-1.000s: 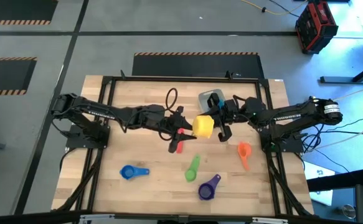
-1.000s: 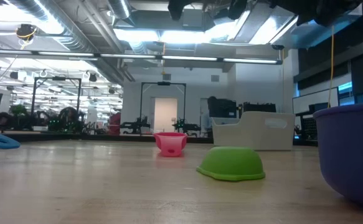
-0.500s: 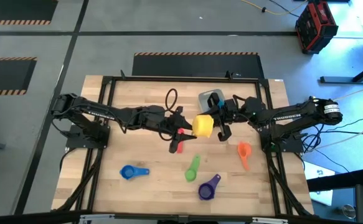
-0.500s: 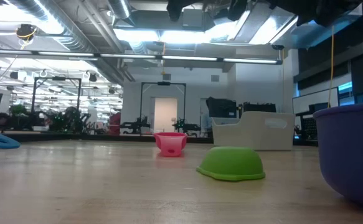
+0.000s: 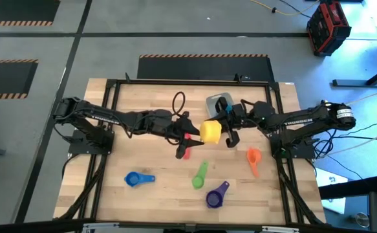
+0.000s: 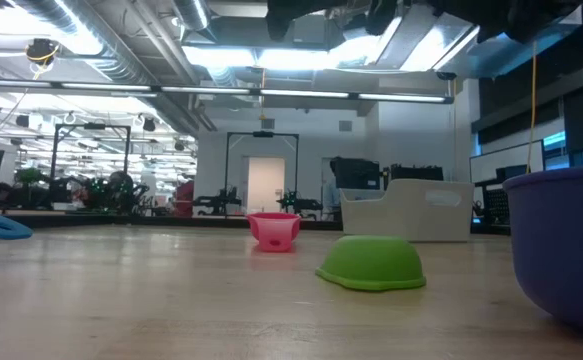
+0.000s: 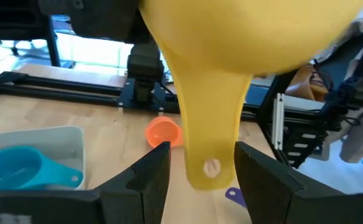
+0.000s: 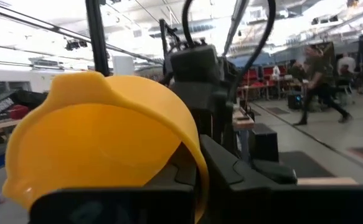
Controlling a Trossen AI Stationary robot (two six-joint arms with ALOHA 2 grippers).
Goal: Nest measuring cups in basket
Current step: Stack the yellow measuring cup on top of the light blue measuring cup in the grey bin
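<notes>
The yellow measuring cup (image 5: 211, 131) hangs in the air over the table's middle, between my two grippers. My right gripper (image 5: 227, 127) is shut on its bowl. My left gripper (image 7: 201, 180) is open, a finger on either side of the cup's flat handle (image 7: 209, 124), with a gap showing beside one finger. The basket (image 5: 214, 101) stands just beyond, toward the far edge, with the teal cup (image 7: 19, 168) lying in it. The red cup (image 5: 186, 151) rests on the table below my left gripper. My right gripper pinches the yellow cup's bowl wall at the rim (image 8: 192, 149), one finger inside the bowl and one outside. The fingers come about level from the table's right. The cup is lifted clear, its bowl turned on its side and its handle pointing down toward the table.
On the near half of the table lie the blue cup (image 5: 138, 179), the green cup (image 5: 200, 175) with its bowl mouth down, the purple cup (image 5: 217, 194) and the orange cup (image 5: 253, 158). A black frame (image 5: 110, 87) runs around the table's edges.
</notes>
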